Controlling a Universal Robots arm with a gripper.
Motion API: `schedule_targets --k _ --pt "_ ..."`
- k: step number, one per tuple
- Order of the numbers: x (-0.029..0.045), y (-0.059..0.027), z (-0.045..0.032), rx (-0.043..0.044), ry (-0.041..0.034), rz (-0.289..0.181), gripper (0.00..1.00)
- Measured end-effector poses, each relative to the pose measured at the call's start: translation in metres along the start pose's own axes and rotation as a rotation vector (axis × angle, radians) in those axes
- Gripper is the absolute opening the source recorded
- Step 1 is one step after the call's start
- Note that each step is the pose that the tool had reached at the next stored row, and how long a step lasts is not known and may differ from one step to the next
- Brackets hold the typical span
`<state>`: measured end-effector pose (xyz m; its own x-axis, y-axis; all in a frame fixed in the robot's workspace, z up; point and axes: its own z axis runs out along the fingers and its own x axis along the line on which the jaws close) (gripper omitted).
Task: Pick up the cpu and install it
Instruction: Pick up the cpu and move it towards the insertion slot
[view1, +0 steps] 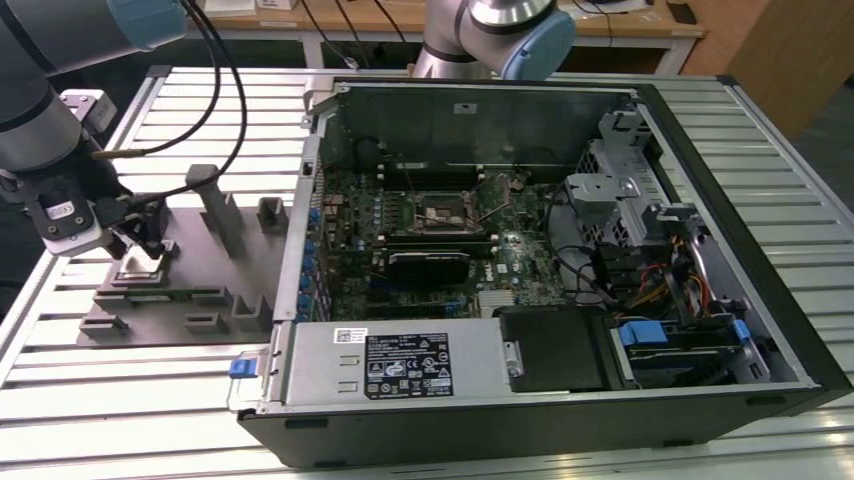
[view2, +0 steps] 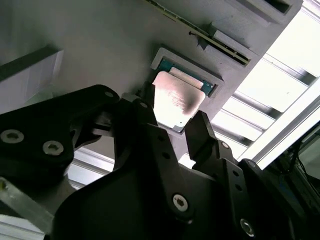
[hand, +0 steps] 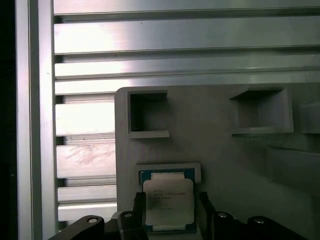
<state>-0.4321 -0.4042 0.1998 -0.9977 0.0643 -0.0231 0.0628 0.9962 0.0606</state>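
Note:
The cpu (hand: 168, 202), a flat square chip with a silver top, lies in a shallow square recess of the grey holder block (hand: 215, 140). It shows in both wrist views, with a pale, shiny top (view2: 175, 95). My gripper (hand: 169, 207) hangs right over it, one black finger on each side and a small gap on at least one side, so it stands open around the chip. In the exterior view the gripper (view1: 140, 245) is low over the holder (view1: 187, 300) at that view's left. The black motherboard socket (view1: 441, 215) sits inside the open computer case.
The open computer case (view1: 747, 250) takes up the middle and the exterior view's right, with a power supply (view1: 387, 365) at its near side. Upright grey posts (view1: 214, 205) rise from the holder beside the gripper. A second arm (view1: 507, 30) stands behind the case. A slatted aluminium table (view1: 80, 400) lies underneath.

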Motion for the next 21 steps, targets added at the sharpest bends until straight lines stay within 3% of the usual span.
schedule_targets --k 1,6,15,19,21 --pt "0.0000 0.0000 0.0000 -0.0001 0.0000 0.000 0.53" --pt "0.0000 0.0000 0.0005 -0.0006 0.0014 -0.025 0.53" --pt "0.0001 -0.0002 0.0037 0.0012 0.0017 -0.029 0.53" --pt "0.0001 -0.0002 0.0038 0.0013 0.0017 -0.029 0.60" --pt "0.0001 -0.0002 0.0041 0.0130 0.0009 -0.030 0.60"
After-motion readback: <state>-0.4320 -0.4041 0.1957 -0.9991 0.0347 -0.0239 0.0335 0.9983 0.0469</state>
